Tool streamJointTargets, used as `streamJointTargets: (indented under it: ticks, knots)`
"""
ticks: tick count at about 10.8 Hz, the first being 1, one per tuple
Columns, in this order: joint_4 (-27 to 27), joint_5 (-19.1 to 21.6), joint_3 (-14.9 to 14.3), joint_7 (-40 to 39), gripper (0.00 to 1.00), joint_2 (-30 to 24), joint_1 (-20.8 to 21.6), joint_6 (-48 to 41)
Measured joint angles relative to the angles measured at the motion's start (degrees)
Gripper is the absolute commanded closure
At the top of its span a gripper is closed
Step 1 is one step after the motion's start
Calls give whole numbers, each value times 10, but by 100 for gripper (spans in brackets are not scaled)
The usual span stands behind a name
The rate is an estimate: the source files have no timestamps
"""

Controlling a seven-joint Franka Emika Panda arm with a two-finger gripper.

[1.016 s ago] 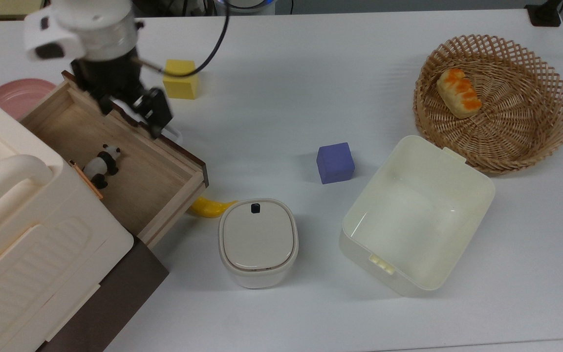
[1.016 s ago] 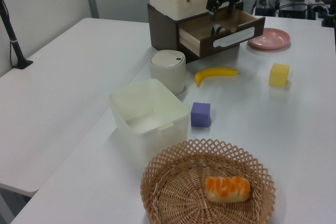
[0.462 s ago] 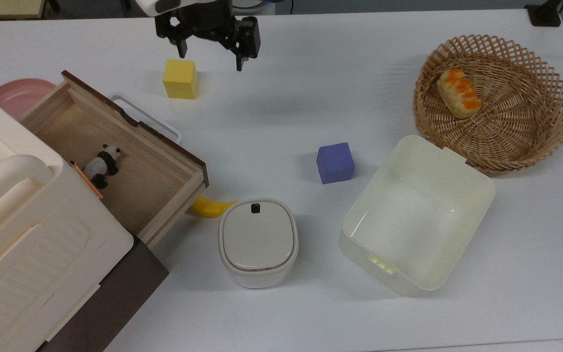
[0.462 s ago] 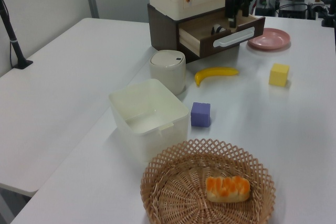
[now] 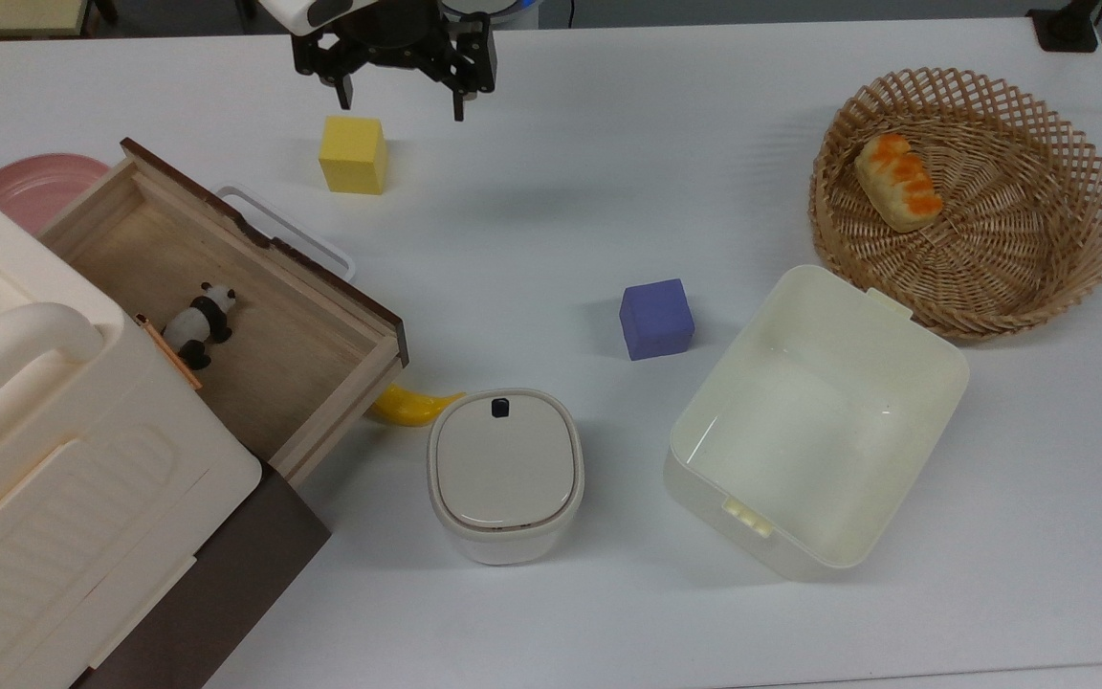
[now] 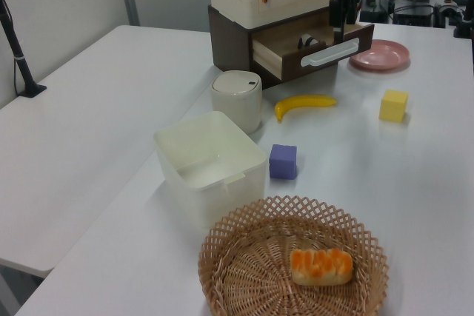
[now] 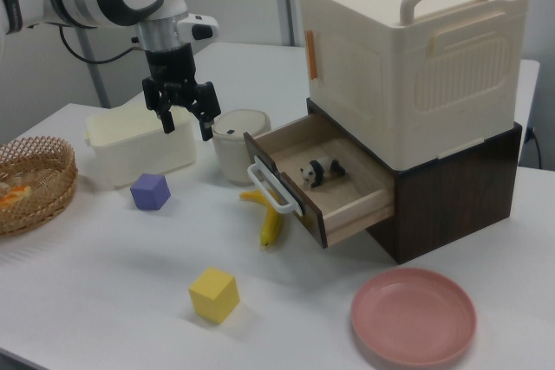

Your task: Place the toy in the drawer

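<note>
COUNT: 1 toy [image 5: 199, 323], 2 cubes, 1 banana [image 5: 409, 405] | TOY: lies inside open drawer [image 5: 269, 335], near its back | CLAW [image 5: 400, 99]: spread, empty, above bench [image 5: 551, 172] beside yellow cube [image 5: 352, 154] | CHANGE: claw shifted slightly away from drawer; toy unmoved

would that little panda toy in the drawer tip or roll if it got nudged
The tiny black-and-white panda figurine lies on its side on the flat floor of the light-wood drawer, so it probably cannot tip further. Its rounded body might rock or slide. It looks small, likely light.
</note>
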Motion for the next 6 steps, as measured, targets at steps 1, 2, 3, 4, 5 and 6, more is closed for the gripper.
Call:
streamJointTargets:
  ticks: [1,2,3,4,5,6]
  knots:
    - [0,0,-1,-22,0,0,-3,0]
    - [-1,0,-1,-34,0,-1,-7,0]
    - [-1,0,-1,-37,0,-1,-11,0]
    - [-1,0,-2,-38,0,-1,-17,0]
    - [-1,0,-2,-39,0,-1,-20,0]
    - [-1,0,-1,-39,0,-2,-21,0]
